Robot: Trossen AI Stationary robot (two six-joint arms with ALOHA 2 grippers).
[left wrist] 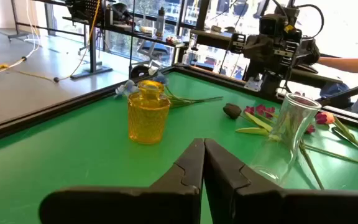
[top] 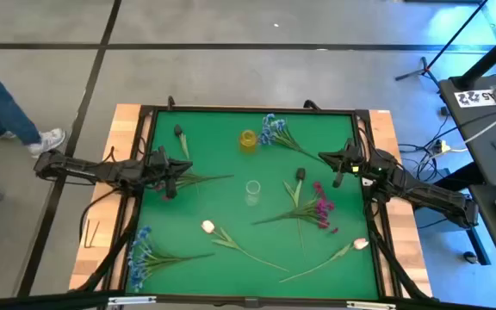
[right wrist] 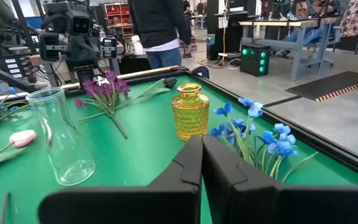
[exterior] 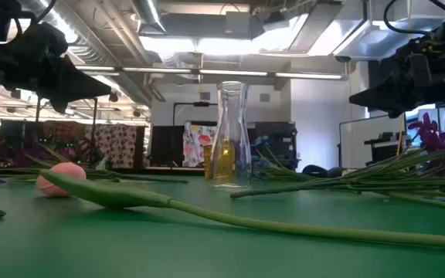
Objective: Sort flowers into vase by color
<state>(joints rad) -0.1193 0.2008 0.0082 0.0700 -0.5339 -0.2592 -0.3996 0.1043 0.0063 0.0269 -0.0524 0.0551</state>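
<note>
Two vases stand mid-table: a yellow glass vase [top: 248, 139] [left wrist: 148, 115] and a clear glass vase [top: 253, 191] [right wrist: 61, 140]. The flowers lie flat on the green mat. There is a blue spray [top: 274, 131] by the yellow vase and another [top: 145, 250] at the near left. A magenta spray [top: 321, 208] lies right of centre, with two tulips [top: 209, 227] [top: 360, 244] and dark-budded stems [top: 179, 132] [top: 300, 174]. My left gripper [top: 176, 177] [left wrist: 202, 155] is shut above stems at the left. My right gripper [top: 334, 162] [right wrist: 201, 149] is shut at the right. Both hold nothing.
A raised black rim [top: 248, 110] frames the green mat, with wooden boards [top: 127, 129] outside it. A person's legs [top: 7, 112] show on the floor at the far left, and a person [right wrist: 157, 25] stands beyond the table. Two tulips lie between the two vases and the near edge.
</note>
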